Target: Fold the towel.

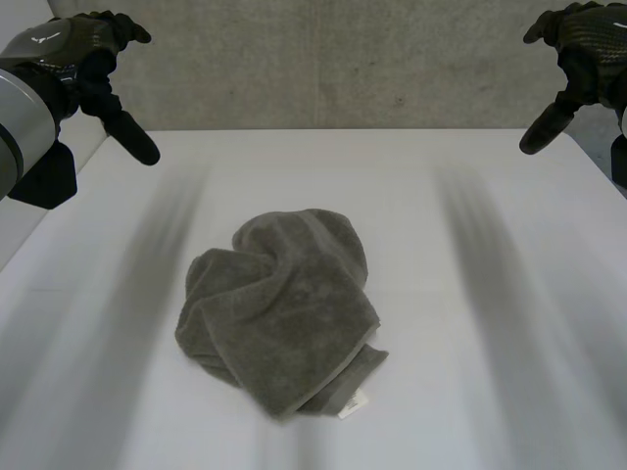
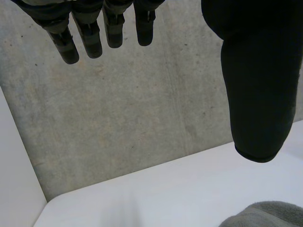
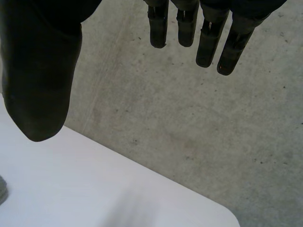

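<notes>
1. The robot's left hand [image 1: 78, 54] hung in the air above the far left corner of the white table [image 1: 490, 323]. Its fingers [image 2: 90, 40] were straight and set apart from the thumb [image 2: 258, 80], and it held nothing.
2. The right hand [image 1: 583, 44] mirrored it above the far right corner, also open and empty, with its fingers [image 3: 208, 42] extended and its thumb [image 3: 40, 85] held wide.
3. Beyond both palms stood only the bare concrete wall [image 1: 343, 59], and nothing lay at either hand's fingertips.
4. Well below and between the two hands, nearer the robot than either, the grey towel [image 1: 279, 313] lay in a crumpled heap on the table, touching neither hand. From the left wrist, an edge of it showed just under the thumb's tip.
5. A small white label [image 1: 353, 403] poked out at the side of the heap farthest from the hands.
6. The raised, parted stance looked like a ready pose. It appeared to keep both arms clear of the cloth and leave the head camera an unbroken look at it.
7. By that reading, folding had not begun. The towel was bunched over itself, though with a corner plainly exposed at the near side, so it would probably need spreading flat before any fold.
8. The thick, limp pile suggested the cloth would sag and drag rather than hold its shape when lifted.
</notes>
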Available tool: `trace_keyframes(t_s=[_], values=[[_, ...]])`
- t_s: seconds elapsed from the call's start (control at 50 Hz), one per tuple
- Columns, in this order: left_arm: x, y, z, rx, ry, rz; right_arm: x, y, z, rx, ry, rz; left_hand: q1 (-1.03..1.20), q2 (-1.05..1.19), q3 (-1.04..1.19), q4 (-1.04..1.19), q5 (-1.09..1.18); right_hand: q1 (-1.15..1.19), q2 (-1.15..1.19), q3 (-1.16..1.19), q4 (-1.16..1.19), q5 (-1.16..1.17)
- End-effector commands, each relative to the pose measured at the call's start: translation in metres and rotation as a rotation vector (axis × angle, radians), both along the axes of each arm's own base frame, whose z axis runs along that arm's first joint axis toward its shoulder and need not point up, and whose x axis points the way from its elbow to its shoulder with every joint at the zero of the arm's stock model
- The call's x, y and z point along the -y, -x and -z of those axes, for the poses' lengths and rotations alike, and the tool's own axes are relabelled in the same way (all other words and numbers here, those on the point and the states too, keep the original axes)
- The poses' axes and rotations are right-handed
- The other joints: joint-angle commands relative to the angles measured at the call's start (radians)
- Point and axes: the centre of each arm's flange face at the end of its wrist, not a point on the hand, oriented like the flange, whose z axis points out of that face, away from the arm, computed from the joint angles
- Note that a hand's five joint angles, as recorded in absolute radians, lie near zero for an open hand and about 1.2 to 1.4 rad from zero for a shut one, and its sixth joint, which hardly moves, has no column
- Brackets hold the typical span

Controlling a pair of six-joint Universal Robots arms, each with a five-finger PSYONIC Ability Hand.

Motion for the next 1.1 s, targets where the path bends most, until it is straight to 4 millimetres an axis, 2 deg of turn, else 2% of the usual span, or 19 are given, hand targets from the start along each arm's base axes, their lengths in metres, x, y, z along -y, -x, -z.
trace_keyframes(t_s=[0.02, 0.26, 0.36, 0.4, 0.42, 0.44, 0.46, 0.5, 0.54, 0.62, 0.64, 0.68, 0.74, 0.78, 0.92, 1.02, 1.04, 1.06, 1.1], values=[[-0.001, 0.000, 0.000, 0.001, -0.001, 0.003, 0.000, -0.001, 0.005, -0.008, -0.009, -0.008, -0.001, 0.008, 0.009, 0.008, -0.031, -0.058, -0.066, -0.073, -0.087, -0.061], [-0.006, -0.001, 0.003, 0.005, -0.013, 0.008, -0.002, -0.005, 0.004, -0.051, 0.011, -0.048, 0.006, 0.015, 0.015, 0.015, -0.024, -0.058, -0.066, -0.073, -0.087, -0.061], [-0.010, -0.002, 0.026, 0.041, -0.090, 0.014, -0.016, -0.018, 0.019, -0.262, 0.005, -0.215, 0.041, 0.050, 0.050, 0.050, 0.011, -0.058, -0.066, -0.073, -0.087, -0.061], [-0.014, -0.005, 0.057, 0.083, -0.182, 0.009, -0.039, -0.033, 0.046, -0.457, -0.021, -0.401, 0.038, 0.047, 0.048, 0.047, 0.008, -0.058, -0.066, -0.073, -0.087, -0.061], [-0.014, -0.005, 0.057, 0.083, -0.183, 0.009, -0.039, -0.033, 0.046, -0.458, -0.021, -0.402, 0.038, 0.047, 0.047, 0.047, 0.008, -0.058, -0.066, -0.073, -0.087, -0.061], [-0.016, -0.008, 0.072, 0.104, -0.224, 0.004, -0.050, -0.040, 0.058, -0.535, -0.016, -0.489, 0.029, 0.038, 0.039, 0.038, -0.001, -0.058, -0.066, -0.073, -0.087, -0.061], [-0.016, -0.008, 0.072, 0.104, -0.224, 0.004, -0.059, -0.046, 0.073, -0.596, -0.021, -0.568, 0.029, 0.038, 0.039, 0.038, -0.001, -0.058, -0.066, -0.073, -0.087, -0.061], [-0.015, -0.014, 0.099, 0.125, -0.281, -0.014, -0.067, -0.052, 0.087, -0.638, -0.024, -0.633, 0.015, 0.024, 0.024, 0.024, -0.015, -0.058, -0.066, -0.073, -0.087, -0.061], [-0.014, -0.016, 0.111, 0.128, -0.291, -0.023, -0.071, -0.059, 0.101, -0.655, -0.031, -0.683, 0.015, 0.024, 0.024, 0.024, -0.015, -0.058, -0.066, -0.073, -0.087, -0.061], [-0.012, -0.017, 0.136, 0.131, -0.299, -0.024, -0.076, -0.079, 0.142, -0.647, -0.039, -0.767, 0.021, 0.029, 0.030, 0.029, -0.010, -0.058, -0.066, -0.073, -0.087, -0.061], [-0.010, -0.016, 0.146, 0.129, -0.293, -0.024, -0.076, -0.079, 0.142, -0.647, -0.039, -0.767, 0.026, 0.035, 0.036, 0.035, -0.004, -0.058, -0.066, -0.073, -0.087, -0.061], [-0.009, -0.015, 0.157, 0.132, -0.297, -0.024, -0.082, -0.093, 0.171, -0.646, -0.033, -0.814, 0.032, 0.041, 0.042, 0.041, 0.002, -0.058, -0.066, -0.073, -0.087, -0.061], [-0.009, -0.011, 0.177, 0.145, -0.325, -0.010, -0.082, -0.097, 0.184, -0.646, -0.020, -0.822, 0.038, 0.047, 0.047, 0.047, 0.008, -0.058, -0.066, -0.073, -0.087, -0.061], [-0.011, -0.009, 0.194, 0.165, -0.377, 0.000, -0.078, -0.104, 0.207, -0.649, 0.015, -0.813, 0.056, 0.064, 0.065, 0.065, 0.026, -0.025, -0.033, -0.040, -0.053, -0.028], [-0.016, -0.004, 0.215, 0.194, -0.440, 0.022, -0.068, -0.115, 0.237, -0.667, 0.095, -0.762, 0.070, 0.079, 0.080, 0.079, 0.040, 0.227, 0.220, 0.213, 0.199, 0.225], [-0.014, -0.002, 0.220, 0.199, -0.450, 0.025, -0.057, -0.117, 0.251, -0.688, 0.108, -0.699, 0.344, 0.352, 0.353, 0.352, 0.313, 0.427, 0.420, 0.413, 0.399, 0.425], [-0.013, -0.002, 0.219, 0.197, -0.444, 0.025, -0.054, -0.118, 0.251, -0.689, 0.114, -0.682, 0.593, 0.602, 0.603, 0.602, 0.563, 0.686, 0.678, 0.672, 0.658, 0.683], [-0.013, -0.002, 0.219, 0.197, -0.444, 0.025, -0.051, -0.119, 0.248, -0.685, 0.124, -0.666, 0.596, 0.605, 0.605, 0.605, 0.566, 1.081, 1.073, 1.067, 1.053, 1.078], [-0.010, 0.000, 0.213, 0.185, -0.419, 0.027, -0.047, -0.120, 0.239, -0.677, 0.143, -0.641, 1.119, 1.128, 1.129, 1.128, 1.089, 1.163, 1.155, 1.148, 1.134, 1.160]])
